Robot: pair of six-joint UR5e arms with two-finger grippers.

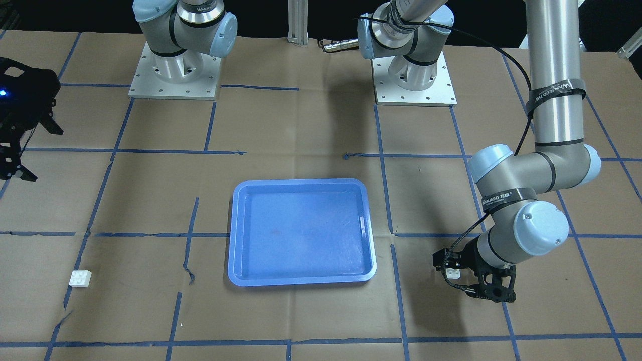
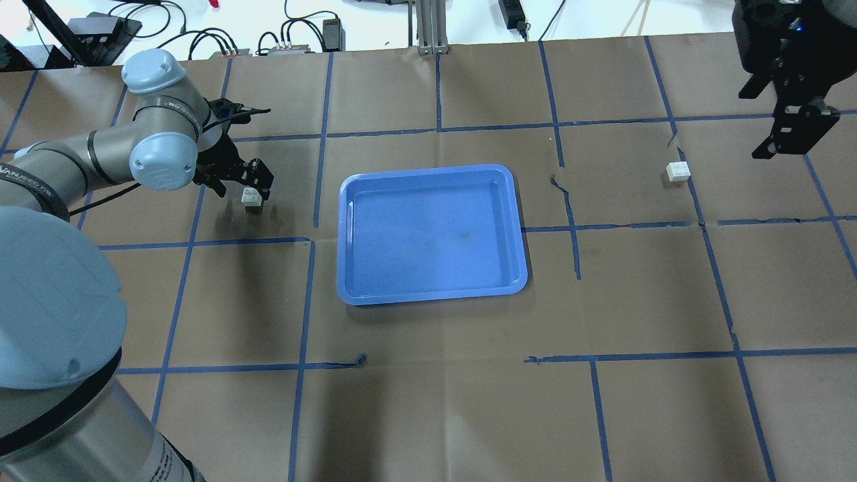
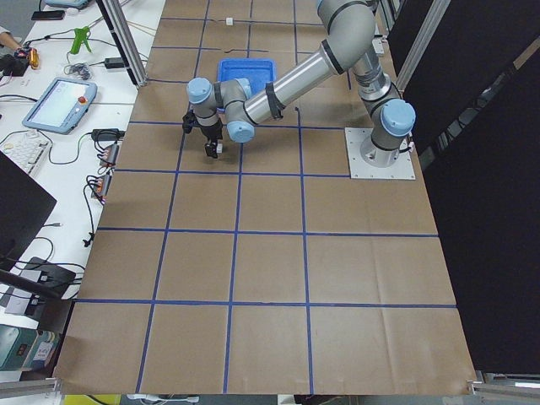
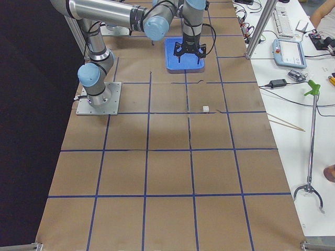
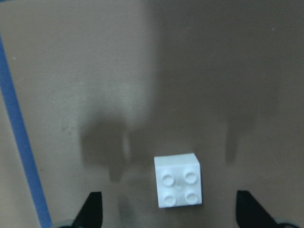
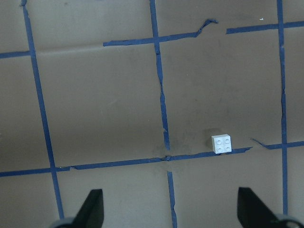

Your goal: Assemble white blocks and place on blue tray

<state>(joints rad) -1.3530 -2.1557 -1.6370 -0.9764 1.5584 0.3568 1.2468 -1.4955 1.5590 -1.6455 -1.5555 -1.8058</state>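
Now left gripper (image 5: 171, 211) spread astride white block (image 5: 177, 180) near blue tray (image 2: 428, 293); right gripper (image 6: 171, 209) spread.

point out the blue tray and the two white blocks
blue tray (image 2: 428, 234), overhead view, bare middle of its floor
left white block (image 2: 251, 195), overhead view, its studded top
right white block (image 2: 677, 171), overhead view, its top face

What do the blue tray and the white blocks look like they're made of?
Blue tray: likely moulded plastic, smooth and slightly glossy, with faint scuffs and sheen. White blocks: likely hard plastic, matte-looking, with crisp moulded studs.
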